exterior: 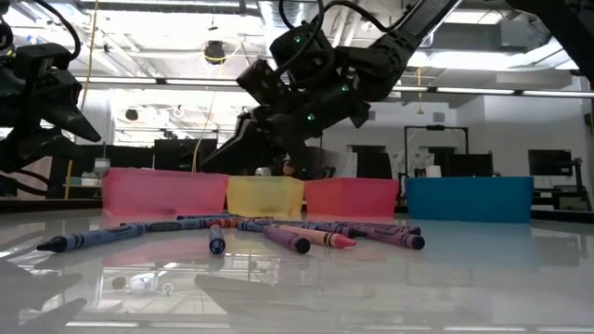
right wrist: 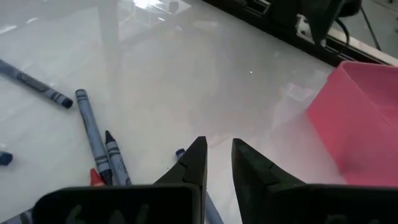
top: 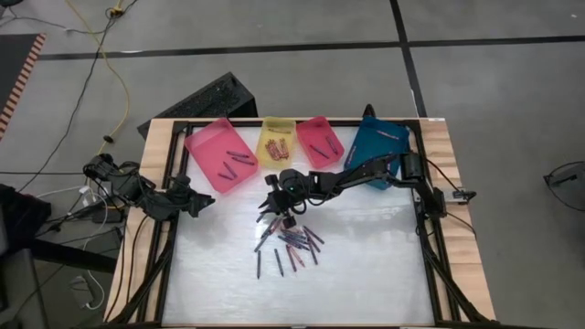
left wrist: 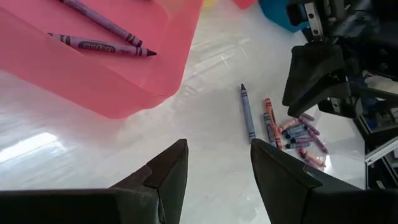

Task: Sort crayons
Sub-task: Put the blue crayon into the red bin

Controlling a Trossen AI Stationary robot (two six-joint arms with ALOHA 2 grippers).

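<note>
A pile of loose crayons (top: 289, 241) in blue, purple, pink and black lies flat on the white table top, near its middle; it also shows in the low view (exterior: 278, 234). My right gripper (top: 274, 212) hangs above the pile's far left end, clear of the table in the low view (exterior: 278, 139). Its fingers are a little apart with nothing between them (right wrist: 217, 163). My left gripper (top: 199, 203) waits at the table's left side, open and empty (left wrist: 217, 168), pointing toward the pile.
Four trays stand along the far edge: a large pink one (top: 206, 146) with purple crayons, a yellow one (top: 277, 125) with red ones, a small red one (top: 311, 126) and a blue one (top: 370, 151). Bare table top lies near and to the sides.
</note>
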